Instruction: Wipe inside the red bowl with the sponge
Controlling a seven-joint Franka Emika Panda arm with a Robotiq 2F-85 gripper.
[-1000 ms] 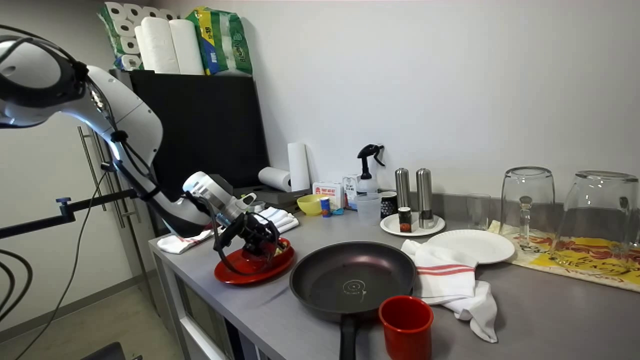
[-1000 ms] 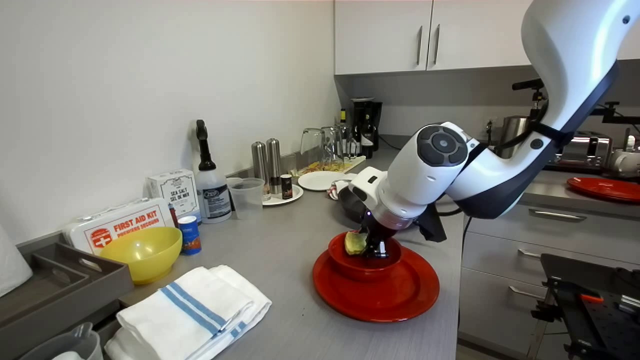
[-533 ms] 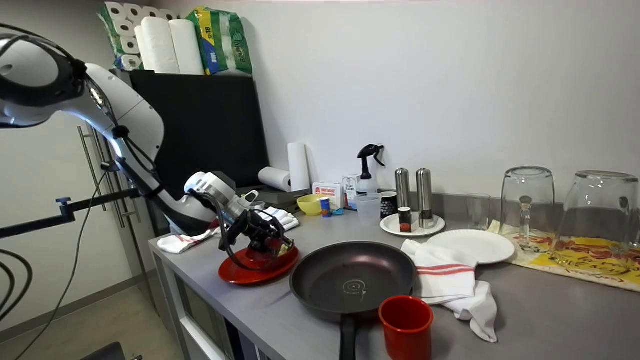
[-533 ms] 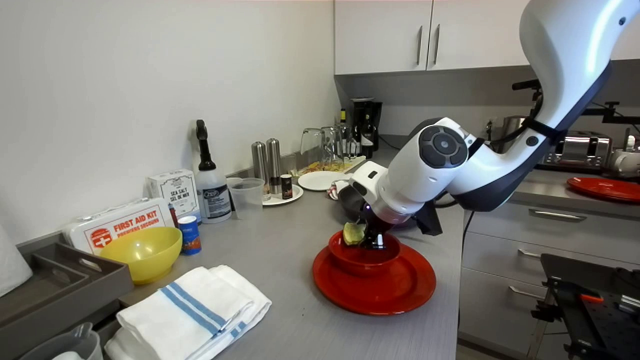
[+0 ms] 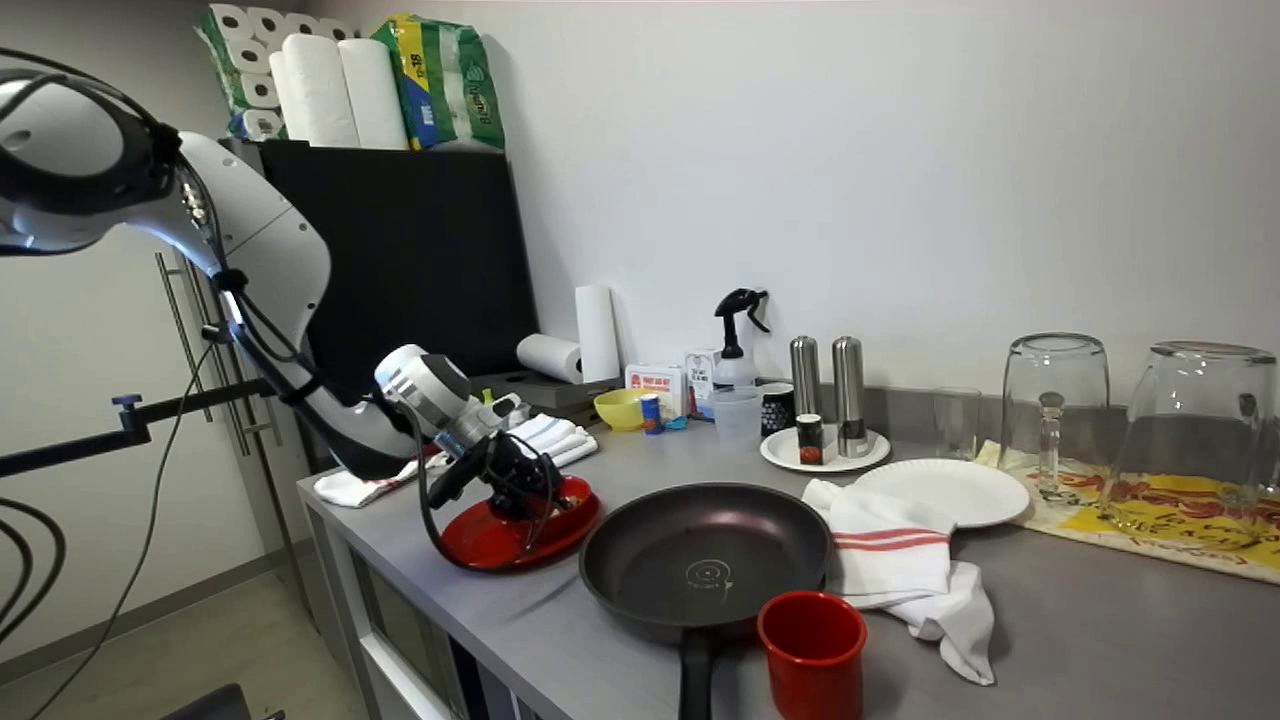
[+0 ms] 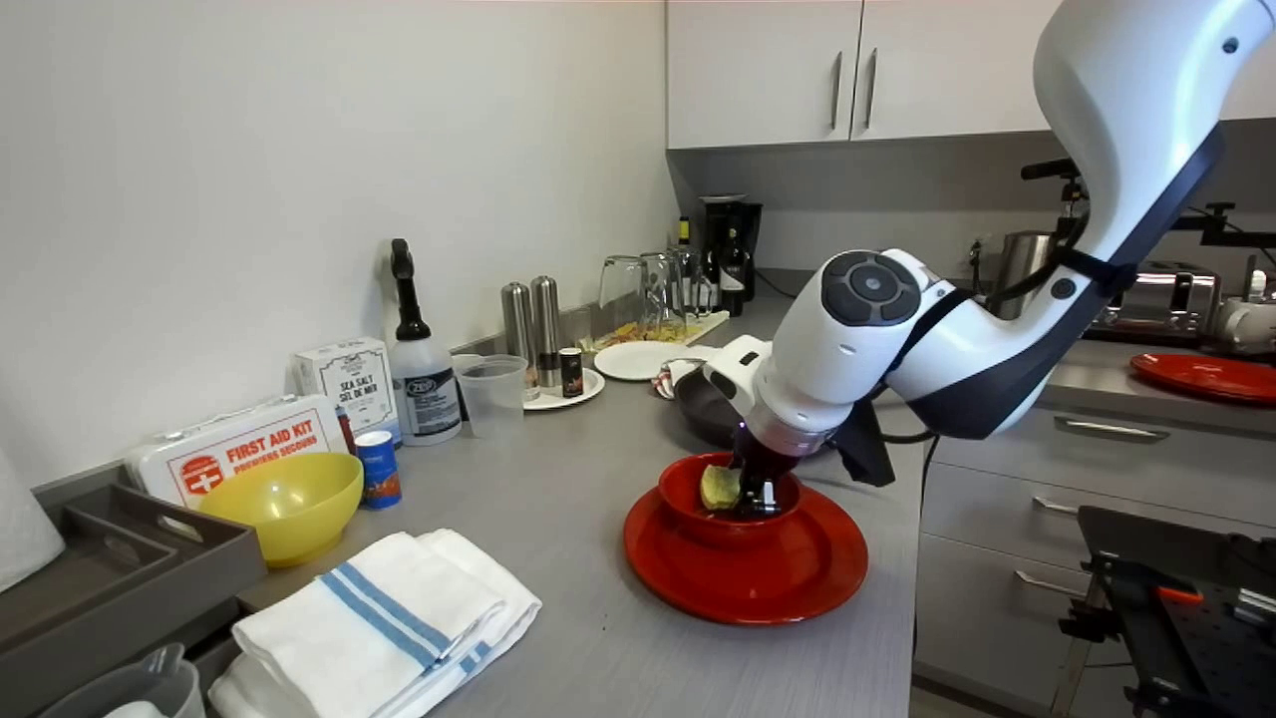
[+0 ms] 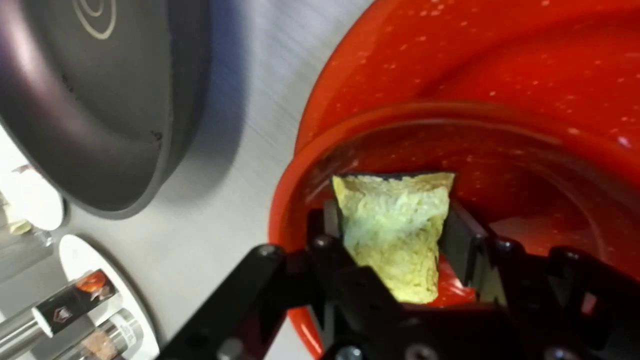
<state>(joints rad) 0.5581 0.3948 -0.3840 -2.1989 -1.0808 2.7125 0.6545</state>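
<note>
Hand (image 7: 395, 225) grips sponge (image 7: 395, 250) inside red bowl (image 6: 710, 534)

Sponge pinched between its fingers, the hand reaches down into the bowl, which sits on a red plate (image 6: 748, 603) near the edge of the worktop (image 6: 588, 598). Bare worktop opens between plate and folded towels (image 6: 399, 608). Since a second ago, plate and bowl have slid slightly toward the frying pan (image 5: 705, 550); the sponge sits lower than half a second ago. A strip of worktop parts pan from plate, and a red cup (image 5: 812, 670) stands beside the pan's handle (image 5: 697, 670).
</note>
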